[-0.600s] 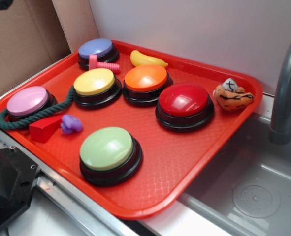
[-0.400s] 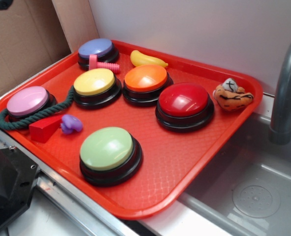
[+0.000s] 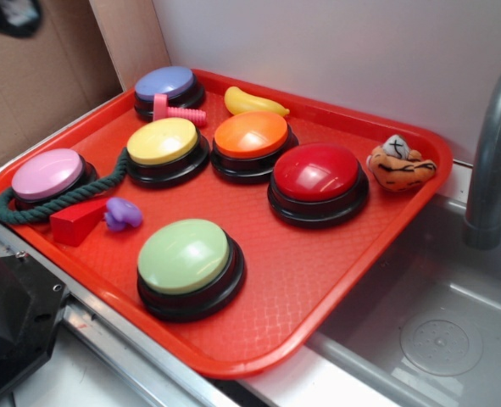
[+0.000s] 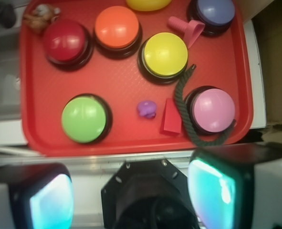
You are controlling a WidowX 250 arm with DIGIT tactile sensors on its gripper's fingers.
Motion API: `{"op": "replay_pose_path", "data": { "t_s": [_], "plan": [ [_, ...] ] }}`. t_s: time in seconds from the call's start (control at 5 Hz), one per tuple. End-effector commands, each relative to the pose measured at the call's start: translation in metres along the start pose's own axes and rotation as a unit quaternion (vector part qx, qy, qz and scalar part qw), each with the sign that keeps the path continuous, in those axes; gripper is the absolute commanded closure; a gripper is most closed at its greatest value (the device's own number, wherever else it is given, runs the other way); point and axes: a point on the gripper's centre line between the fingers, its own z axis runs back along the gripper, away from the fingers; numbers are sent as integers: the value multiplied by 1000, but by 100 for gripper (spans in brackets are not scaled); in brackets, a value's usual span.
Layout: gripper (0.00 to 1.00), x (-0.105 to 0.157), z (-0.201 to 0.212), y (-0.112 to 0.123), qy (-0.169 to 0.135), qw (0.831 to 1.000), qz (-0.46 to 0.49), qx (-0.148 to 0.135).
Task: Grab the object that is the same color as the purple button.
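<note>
The object, a small glossy purple toy [image 3: 122, 213] [image 4: 146, 109], lies on the red tray [image 3: 335, 254] beside a red wedge block [image 3: 75, 222]. The purple button [image 3: 167, 87] [image 4: 214, 13], with a lavender dome on a black base, stands at the tray's far corner. In the wrist view my gripper [image 4: 131, 195] hangs high above the tray's near edge. It is open, its teal pads [image 4: 52, 202] wide apart with nothing between them. From the exterior, only a dark blur of the gripper [image 3: 13, 15] shows at the top left.
The tray also holds pink [image 3: 48, 175], yellow [image 3: 164, 144], orange [image 3: 252, 140], red [image 3: 316, 176] and green [image 3: 186, 259] buttons, a pink bolt [image 3: 175, 110], a green rope [image 3: 55, 203], a banana [image 3: 252, 103] and a plush tiger [image 3: 398, 164]. A sink [image 3: 436, 331] and faucet [image 3: 492, 161] are on the right.
The dark shape of the gripper at the top left has come further into the exterior view. Nothing on the tray has moved.
</note>
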Motion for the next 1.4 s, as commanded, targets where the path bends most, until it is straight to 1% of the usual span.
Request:
{"op": "replay_pose_path", "data": {
  "t_s": [0.0,0.2,0.6,0.8,1.0,1.2],
  "plan": [
    [0,8,-70,6,-2,983,186,4],
    [0,11,-98,13,-26,958,287,16],
    [0,21,-141,29,-22,913,405,45],
    [0,24,-162,35,-16,894,445,48],
    [0,21,-177,43,-3,872,486,52],
    [0,21,-188,45,3,872,489,39]
  ]
}}
